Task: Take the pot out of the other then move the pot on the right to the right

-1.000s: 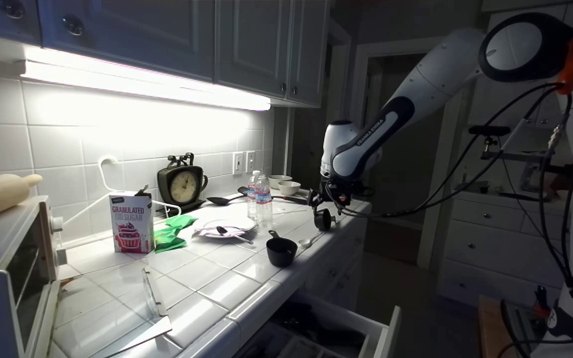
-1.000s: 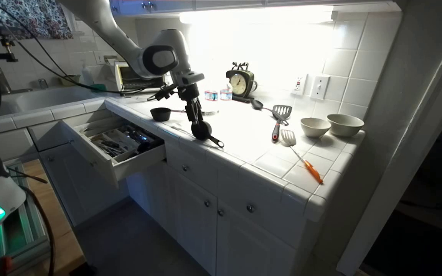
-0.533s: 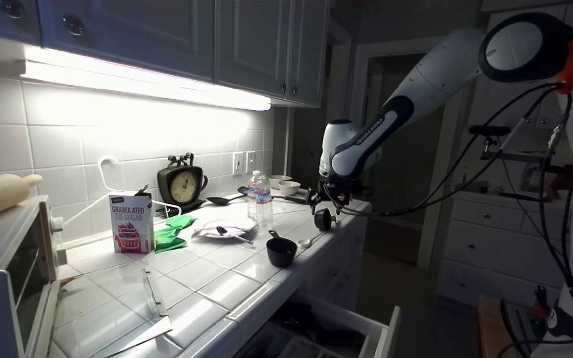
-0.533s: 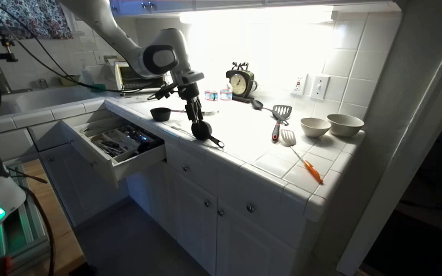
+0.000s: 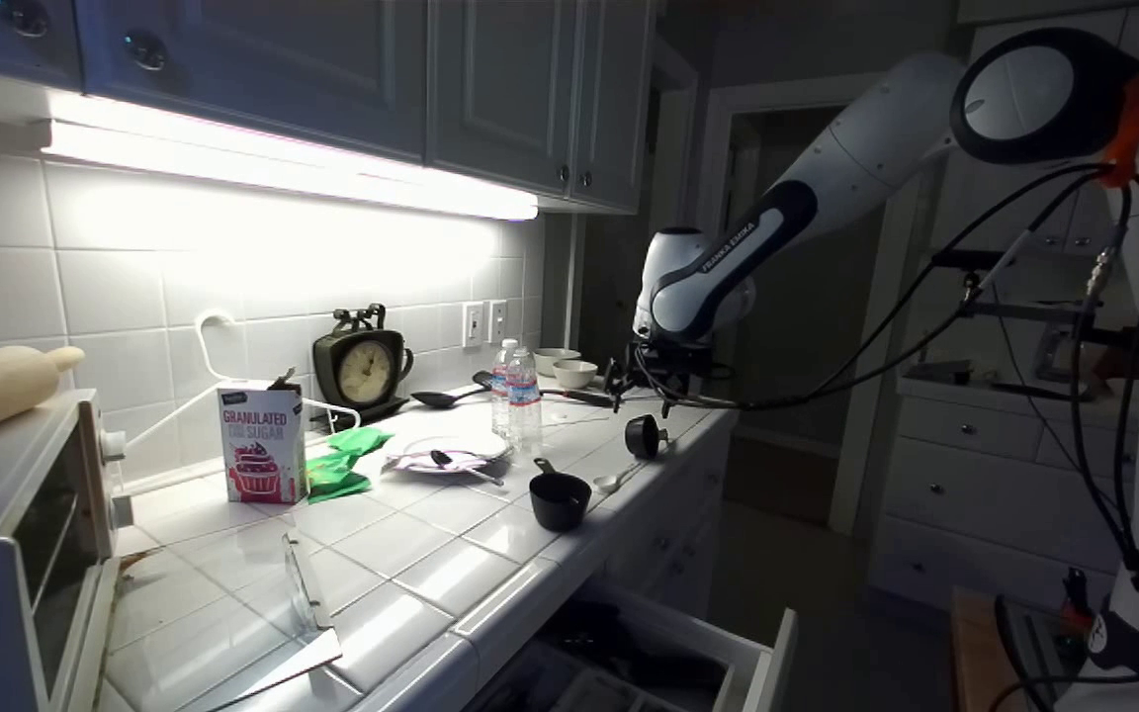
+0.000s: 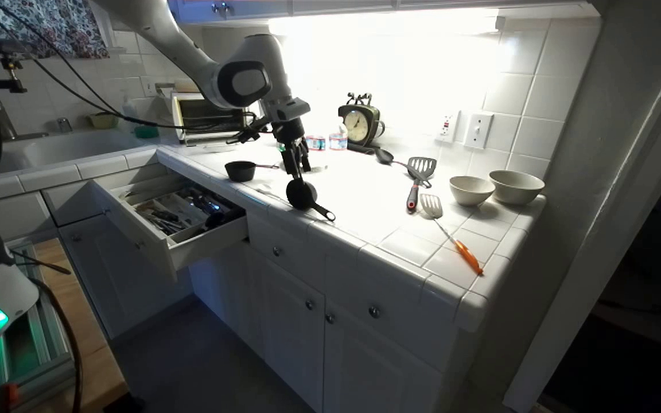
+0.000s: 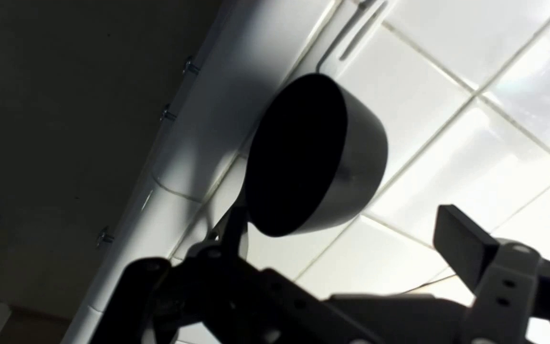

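Note:
Two small black pots with handles are on the white tiled counter. The right-hand pot [image 6: 300,195] lies tipped over at the front edge, its handle pointing out along the rim. In the wrist view this pot [image 7: 363,157] shows its dark mouth turned to the counter's edge. Upright and apart from it stands the other pot [image 5: 559,504], nearer the open drawer. My gripper [image 6: 302,173] hovers just above the tipped pot, jaws wide apart. Nothing sits between the fingers [image 7: 466,243] in the wrist view; one finger overlaps the pot's handle there.
A small white spoon [image 5: 607,484] lies between the pots. Behind are two water bottles [image 5: 524,396] and a plate [image 5: 446,455]. An open drawer [image 6: 204,246] juts out below. Spatulas, including an orange-handled one [image 6: 468,256], and two bowls [image 6: 471,191] occupy the counter's far end.
My gripper has risen off the tipped pot, mostly within the last half second, and a gap now shows above it. Both pots have stayed where they were.

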